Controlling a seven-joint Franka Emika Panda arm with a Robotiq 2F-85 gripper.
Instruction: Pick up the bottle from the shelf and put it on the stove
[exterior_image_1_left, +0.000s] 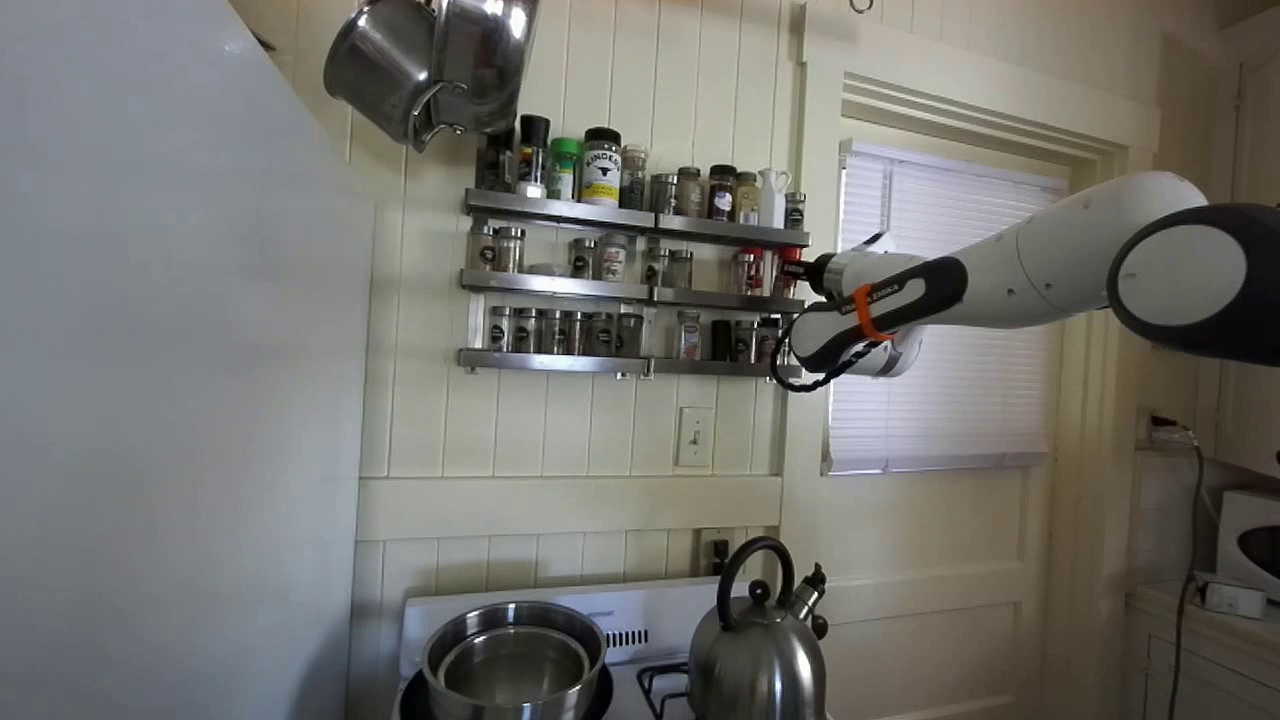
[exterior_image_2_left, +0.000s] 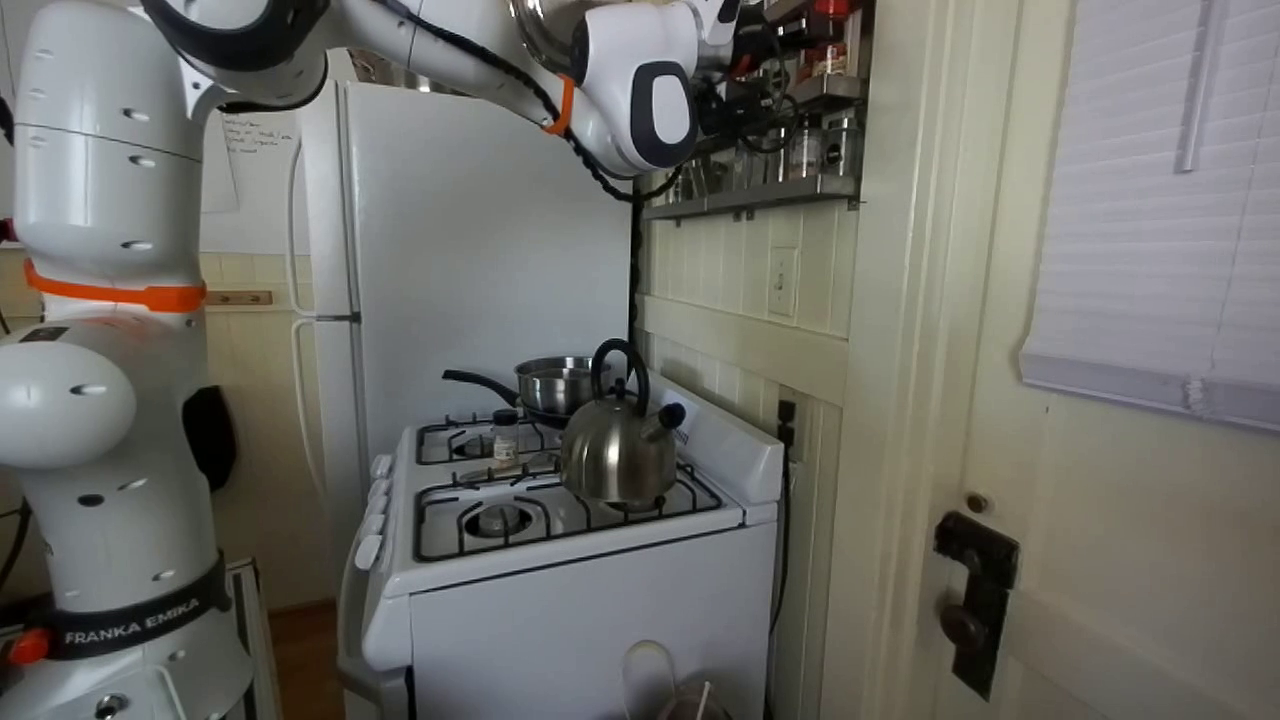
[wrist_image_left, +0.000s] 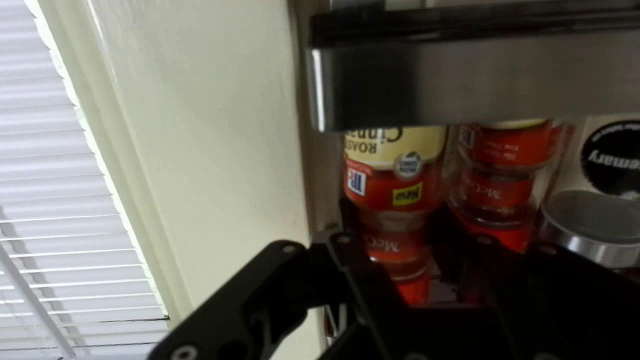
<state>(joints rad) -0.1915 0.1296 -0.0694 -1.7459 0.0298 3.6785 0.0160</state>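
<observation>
The bottle (wrist_image_left: 390, 190), with a red-and-cream label and a red cap, stands upright behind the rail of the shelf (wrist_image_left: 475, 80); the wrist view shows it upside down, its base hidden by that rail. My gripper (wrist_image_left: 394, 220) has one finger on each side of the bottle near its neck, shut on it. In an exterior view the gripper (exterior_image_1_left: 795, 270) reaches the right end of the shelf's middle tier (exterior_image_1_left: 560, 285). The white stove (exterior_image_2_left: 590, 620) is below, its back panel (exterior_image_1_left: 660, 600) against the wall.
Another red-capped bottle (wrist_image_left: 495, 185) stands close beside the gripped one, then a rosemary jar (wrist_image_left: 595, 215). A door frame (wrist_image_left: 210, 125) borders the shelf's end. On the stove are a kettle (exterior_image_2_left: 618, 450), a pot (exterior_image_2_left: 553, 385) and a small dark-capped jar (exterior_image_2_left: 505, 440).
</observation>
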